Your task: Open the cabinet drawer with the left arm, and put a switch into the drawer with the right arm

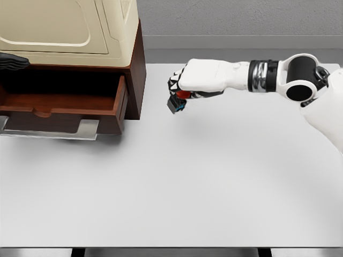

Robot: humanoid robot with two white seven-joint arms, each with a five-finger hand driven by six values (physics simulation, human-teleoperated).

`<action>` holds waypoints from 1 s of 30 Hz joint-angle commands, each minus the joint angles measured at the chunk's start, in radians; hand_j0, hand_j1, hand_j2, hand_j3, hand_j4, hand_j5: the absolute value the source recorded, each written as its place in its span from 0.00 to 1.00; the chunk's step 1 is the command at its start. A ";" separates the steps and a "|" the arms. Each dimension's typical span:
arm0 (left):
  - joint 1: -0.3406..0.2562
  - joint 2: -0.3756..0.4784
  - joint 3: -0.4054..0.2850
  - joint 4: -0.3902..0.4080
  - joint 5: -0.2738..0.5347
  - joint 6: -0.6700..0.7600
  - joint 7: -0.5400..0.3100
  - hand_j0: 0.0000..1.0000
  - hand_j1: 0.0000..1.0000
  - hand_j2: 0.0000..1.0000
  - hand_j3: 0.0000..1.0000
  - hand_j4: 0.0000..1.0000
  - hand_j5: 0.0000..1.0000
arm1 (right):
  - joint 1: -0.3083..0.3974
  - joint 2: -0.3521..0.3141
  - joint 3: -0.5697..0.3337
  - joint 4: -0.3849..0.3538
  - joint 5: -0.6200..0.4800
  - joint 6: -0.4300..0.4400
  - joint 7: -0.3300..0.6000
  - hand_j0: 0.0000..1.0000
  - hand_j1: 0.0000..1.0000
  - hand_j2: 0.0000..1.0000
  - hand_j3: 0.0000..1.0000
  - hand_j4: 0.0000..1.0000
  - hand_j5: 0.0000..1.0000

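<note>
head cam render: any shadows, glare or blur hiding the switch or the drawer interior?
Head view: soft, even light with no glare on the table; a faint shadow under the right hand; the switch is sharp but partly covered by fingers; the drawer interior is dark, its contents unreadable; edges are slightly soft all over, no motion blur; a dark shape at the left edge can't be identified.

The cabinet [69, 32] and its drawer [64, 104] are cut off at the left edge. The switch [177, 103] is mostly hidden under the right hand [179, 85]. A dark shape [13, 61] at the left edge cannot be identified.
</note>
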 commanded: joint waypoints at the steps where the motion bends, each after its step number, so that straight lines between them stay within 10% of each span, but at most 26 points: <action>1: 0.000 0.001 0.001 0.000 0.007 0.003 0.000 1.00 1.00 1.00 1.00 1.00 1.00 | -0.003 0.023 0.000 0.000 -0.009 0.004 0.001 0.33 0.33 0.33 0.33 0.33 0.33; 19: 0.000 0.001 -0.001 0.000 0.007 0.003 0.000 1.00 1.00 1.00 1.00 1.00 1.00 | -0.146 0.043 0.054 -0.142 -0.115 0.004 0.001 0.33 0.33 0.33 0.33 0.33 0.33; 30: 0.000 0.003 -0.002 0.000 0.007 0.002 0.000 1.00 1.00 1.00 1.00 1.00 1.00 | -0.261 0.135 0.081 -0.073 -0.135 0.004 0.001 0.33 0.33 0.33 0.33 0.33 0.33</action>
